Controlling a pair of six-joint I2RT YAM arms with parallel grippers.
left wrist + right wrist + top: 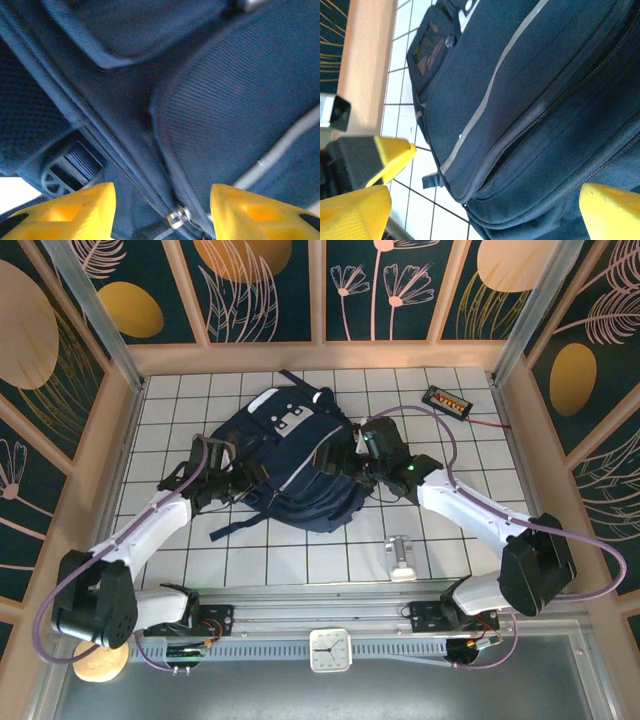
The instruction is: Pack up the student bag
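Open and empty, my left fingers (75,210) and right fingers (355,215) flank the student bag (300,465), which lies lengthwise away from me.

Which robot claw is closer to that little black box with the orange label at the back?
Right. The right gripper is at the bag's right side, with the box behind it to the right; the left gripper is across the bag, at its left side.
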